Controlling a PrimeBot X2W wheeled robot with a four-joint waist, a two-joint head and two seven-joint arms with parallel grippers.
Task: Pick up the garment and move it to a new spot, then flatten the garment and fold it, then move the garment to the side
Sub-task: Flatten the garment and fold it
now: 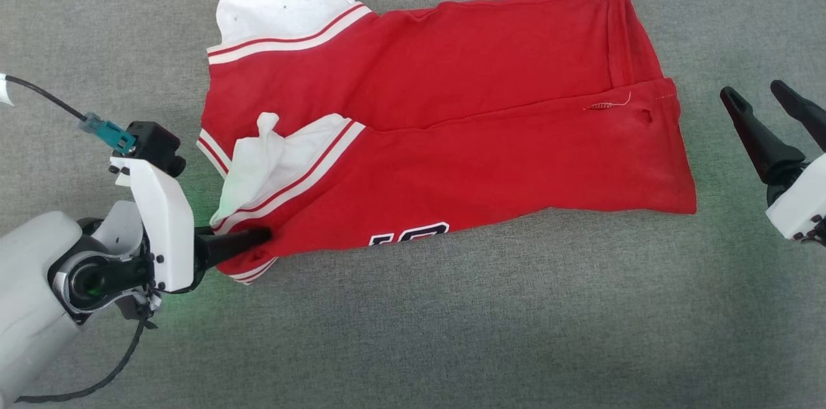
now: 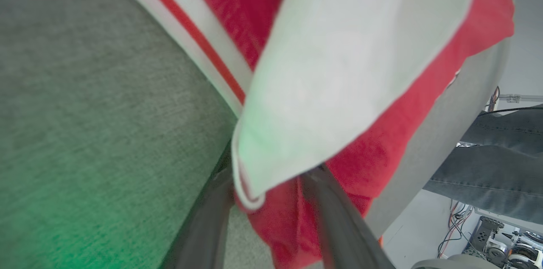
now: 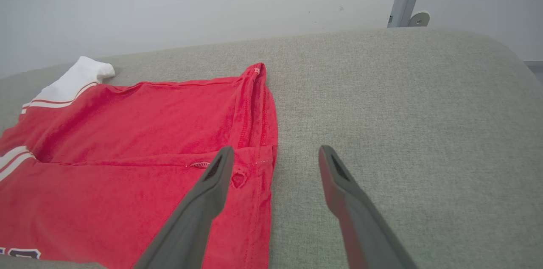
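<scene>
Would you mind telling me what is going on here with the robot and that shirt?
The robot is working on a red T-shirt, lying partly folded on the grey padded surface. Its left gripper straddles the shirt's near corner by the white sleeve; whether it has clamped is unclear. The right gripper hovers open beside the shirt, touching nothing.

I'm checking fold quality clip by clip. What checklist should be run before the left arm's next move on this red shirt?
1. Cloth between the fingers of the left gripper: ok, a striped corner of the garment lies between them.
2. Firm grip there: cannot tell.
3. Is the right gripper clear: ok, it is open, beside the hem and off the cloth.
4. Fold lying flat: not ok, the near white sleeve is crumpled upward.
5. Bare grey surface for moving it aside: ok.
6. Bystander clearance: cannot tell, a person's leg shows past the surface's edge.
</scene>
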